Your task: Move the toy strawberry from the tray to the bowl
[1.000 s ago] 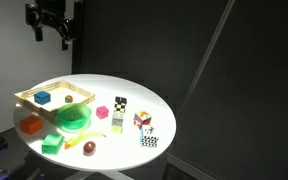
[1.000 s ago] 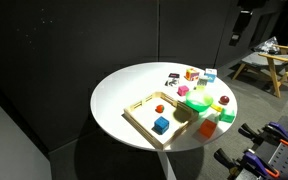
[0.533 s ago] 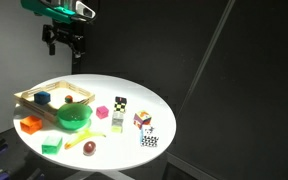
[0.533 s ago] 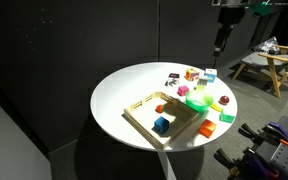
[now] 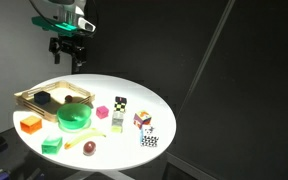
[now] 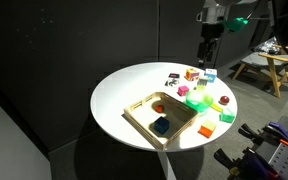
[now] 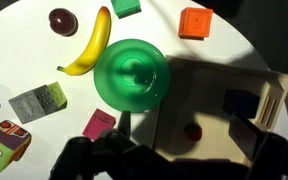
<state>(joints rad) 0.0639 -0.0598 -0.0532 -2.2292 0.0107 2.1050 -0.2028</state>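
The toy strawberry (image 7: 192, 131) is a tiny red toy lying on the floor of the wooden-rimmed tray (image 7: 280, 95), in shadow, near a dark blue block (image 7: 239, 102). The green bowl (image 7: 131, 73) stands just outside the tray's edge. In an exterior view the strawberry (image 6: 161, 107) lies in the tray (image 6: 146, 129), with the bowl (image 6: 196, 101) beside it. My gripper (image 5: 68, 52) hangs high above the table's far edge, open and empty. It also shows in an exterior view (image 6: 206, 55). In the wrist view its fingers (image 7: 174, 160) are dark shapes at the bottom.
Around the bowl lie a banana (image 7: 89, 45), a dark red ball (image 7: 63, 20), an orange block (image 7: 194, 22), a flat green block (image 7: 127, 7) and a pink block (image 7: 99, 125). Patterned cubes (image 5: 144, 125) stand on the round white table (image 5: 164, 105).
The arm has come down and moved in over the table. Its shadow now covers the tray. Nothing on the table has moved.
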